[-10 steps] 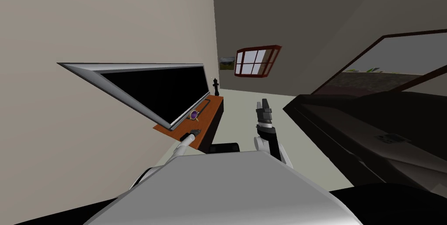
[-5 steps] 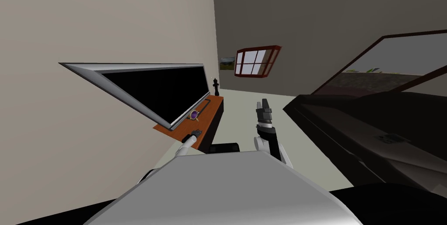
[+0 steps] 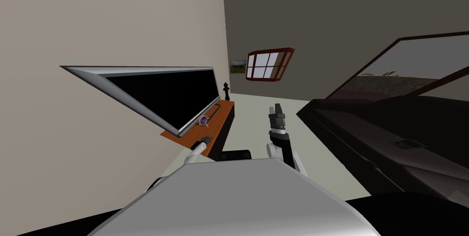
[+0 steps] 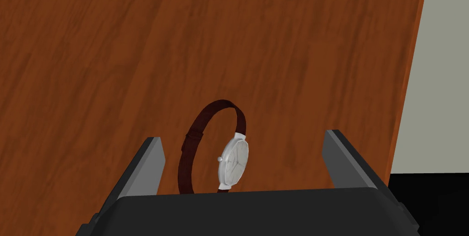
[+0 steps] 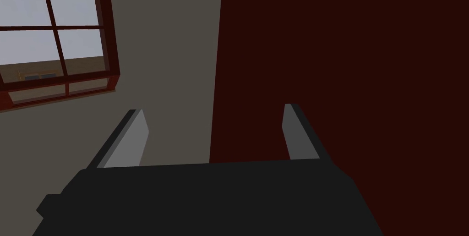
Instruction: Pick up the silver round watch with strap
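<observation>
- Eased the left gripper (image 4: 242, 135) slightly lower toward the wooden top (image 4: 297, 63) over the last second, with almost no shift in the final half.
- Spread wide, holding nothing, with the watch (image 4: 234, 160) standing on edge between the fingers and touching neither. Silver face toward the finger nearer the top's edge, dark brown strap looped toward the other.
- Reads as reach complete. Probably next: closing gently without tipping the watch.
- Beyond the fingertips, bare reddish wood, then a purple trinket (image 3: 203, 120), a black chess-like figure (image 3: 226, 91) and a large dark screen (image 3: 160, 93).
- Right gripper (image 3: 277, 109) over pale floor, well apart, likewise wide and empty.
- Far ahead, a red-framed window (image 3: 269, 64) in a grey wall.
</observation>
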You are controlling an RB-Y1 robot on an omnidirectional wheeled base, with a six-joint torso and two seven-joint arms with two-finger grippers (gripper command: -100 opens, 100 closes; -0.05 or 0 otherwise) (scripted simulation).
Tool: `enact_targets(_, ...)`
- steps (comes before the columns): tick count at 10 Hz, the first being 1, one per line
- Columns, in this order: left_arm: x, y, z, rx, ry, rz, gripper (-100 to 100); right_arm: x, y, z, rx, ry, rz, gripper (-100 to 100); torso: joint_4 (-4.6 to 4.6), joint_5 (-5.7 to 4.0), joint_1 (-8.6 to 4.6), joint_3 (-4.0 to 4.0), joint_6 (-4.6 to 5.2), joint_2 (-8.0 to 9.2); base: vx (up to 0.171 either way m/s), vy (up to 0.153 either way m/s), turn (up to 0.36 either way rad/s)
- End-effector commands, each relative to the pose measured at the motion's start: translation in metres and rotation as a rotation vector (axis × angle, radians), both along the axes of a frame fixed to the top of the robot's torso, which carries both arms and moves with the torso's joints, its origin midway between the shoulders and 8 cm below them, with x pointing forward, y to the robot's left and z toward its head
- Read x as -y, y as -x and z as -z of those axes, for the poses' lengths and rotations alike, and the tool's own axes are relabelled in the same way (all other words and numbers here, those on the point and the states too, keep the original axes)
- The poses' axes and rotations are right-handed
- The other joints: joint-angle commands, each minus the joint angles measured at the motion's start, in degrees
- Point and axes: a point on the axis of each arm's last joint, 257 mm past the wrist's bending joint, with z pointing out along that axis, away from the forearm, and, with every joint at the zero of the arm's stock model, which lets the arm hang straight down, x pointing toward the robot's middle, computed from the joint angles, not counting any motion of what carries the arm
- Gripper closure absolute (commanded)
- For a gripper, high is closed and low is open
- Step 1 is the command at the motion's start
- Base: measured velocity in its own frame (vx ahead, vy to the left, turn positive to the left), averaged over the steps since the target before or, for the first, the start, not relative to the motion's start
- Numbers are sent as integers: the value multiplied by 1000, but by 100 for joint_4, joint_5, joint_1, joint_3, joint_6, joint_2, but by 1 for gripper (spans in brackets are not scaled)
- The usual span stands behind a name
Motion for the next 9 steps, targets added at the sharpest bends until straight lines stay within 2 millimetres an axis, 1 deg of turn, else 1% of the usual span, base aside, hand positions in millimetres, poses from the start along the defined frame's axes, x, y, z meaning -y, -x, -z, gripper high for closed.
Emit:
enact_targets(1,0,0,0,0,0,0,-100,0,0,0,0,0,0,0,0,0,0,0,0,0,0,0,0)
enact_targets(9,3,2,1,0,0,0,-100,0,0,0,0,0,0,0,0,0,1,0,1,0,1,-1,3)
